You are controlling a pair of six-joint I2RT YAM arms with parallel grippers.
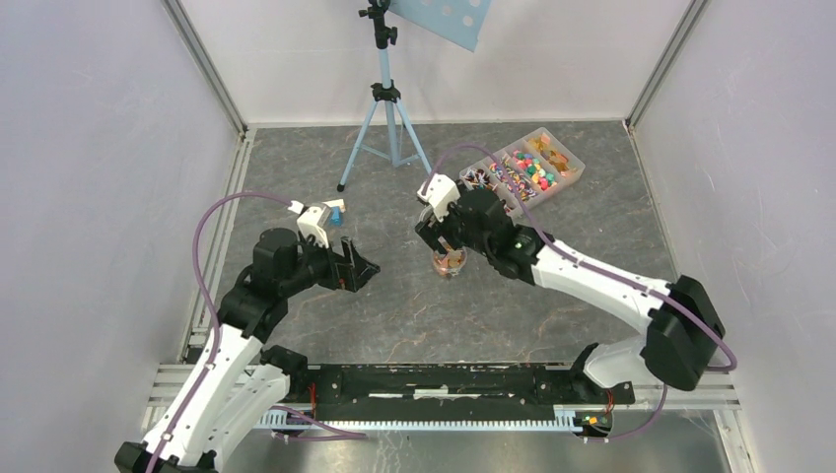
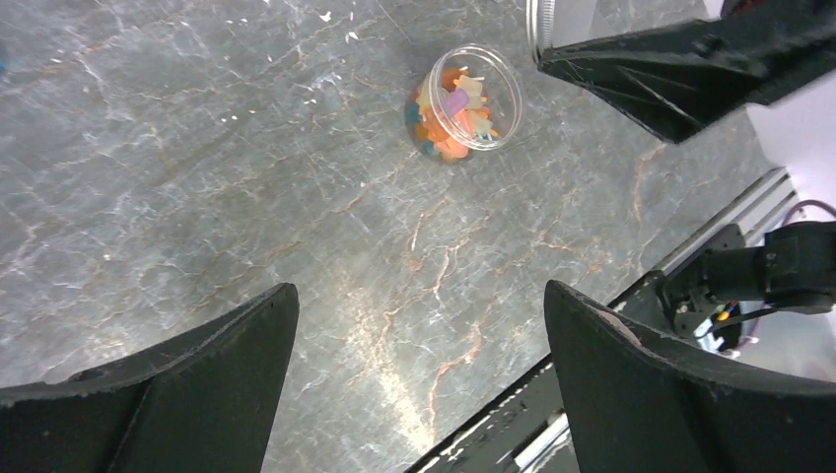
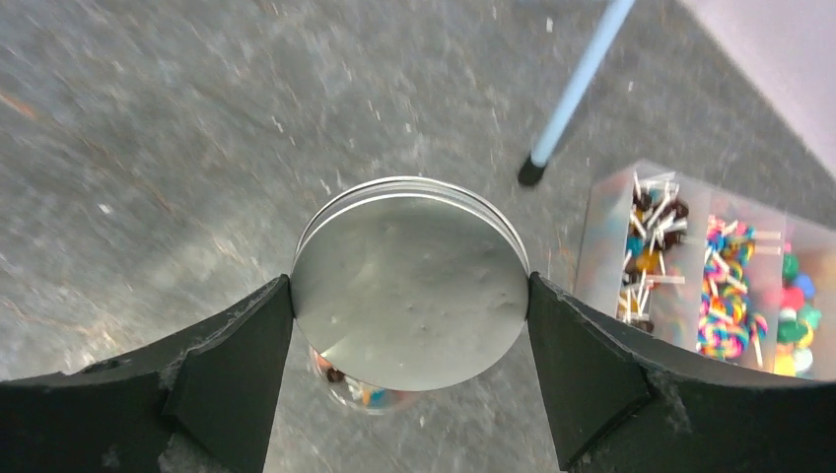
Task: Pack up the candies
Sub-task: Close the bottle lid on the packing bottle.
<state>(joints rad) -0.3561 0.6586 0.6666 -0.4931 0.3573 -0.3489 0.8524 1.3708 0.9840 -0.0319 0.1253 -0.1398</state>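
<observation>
I have bare bench (image 1: 394, 320) between my left pincer (image 1: 357, 268), spread wide, and the jar (image 2: 463, 99); nothing lies across that stretch. From overhead the way in is blocked by the metal lid (image 3: 409, 296) clamped in my right pincer (image 3: 412, 284). Farther back, the tripod (image 1: 386, 118) and compartment box (image 1: 532, 166) narrow the room.

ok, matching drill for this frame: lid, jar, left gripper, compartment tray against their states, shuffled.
1 lid
2 jar
3 left gripper
4 compartment tray

A open, holding nothing
B far right part of the table
C standing on the table, candies inside, top uncovered
D clamped in the right gripper

Pairs: 1-D, 2-C, 3-A, 4-B
</observation>
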